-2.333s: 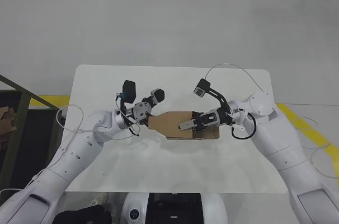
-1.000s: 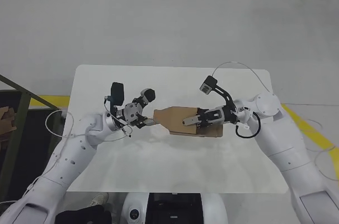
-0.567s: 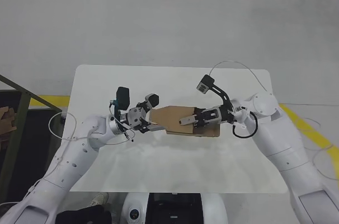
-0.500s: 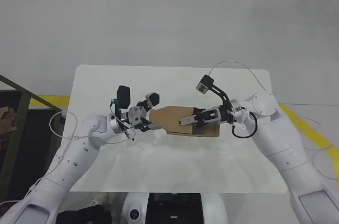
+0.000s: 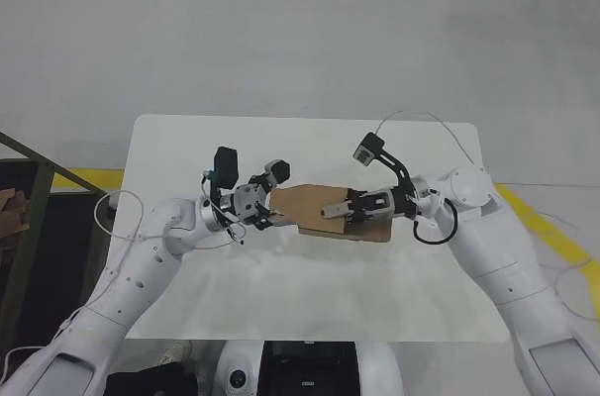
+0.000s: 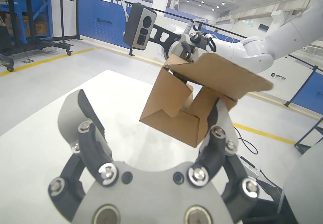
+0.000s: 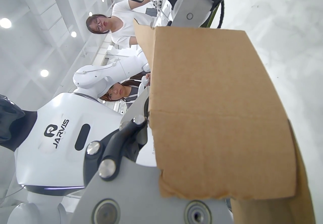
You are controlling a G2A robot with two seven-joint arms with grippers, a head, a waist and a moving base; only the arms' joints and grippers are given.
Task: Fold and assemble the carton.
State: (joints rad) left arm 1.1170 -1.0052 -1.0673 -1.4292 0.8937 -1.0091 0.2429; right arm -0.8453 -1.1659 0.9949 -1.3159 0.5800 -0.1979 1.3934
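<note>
One carton (image 5: 325,210), brown corrugated board, partly set up, raised clear of the white table (image 5: 181,287) that lies beneath it. The end toward my left arm stands open. One broad flap (image 6: 227,76) juts out over that opening, and two smaller flaps (image 6: 174,99) bend inward across it.

One right gripper (image 5: 332,212), mine, clamped on the carton at the end away from the opening. One of its fingers (image 7: 137,114) lies along the carton's side panel; the other is hidden behind the board.

One left gripper (image 6: 149,100), mine, spread wide at the carton's open end with nothing in its grasp. One finger (image 6: 219,119) touches the carton's lower corner beneath the broad flap; its partner stands apart from the carton.

One stack of flat cardboard (image 5: 1,223), on a dark rack, well apart from the carton, past the table edge on my left side.
</note>
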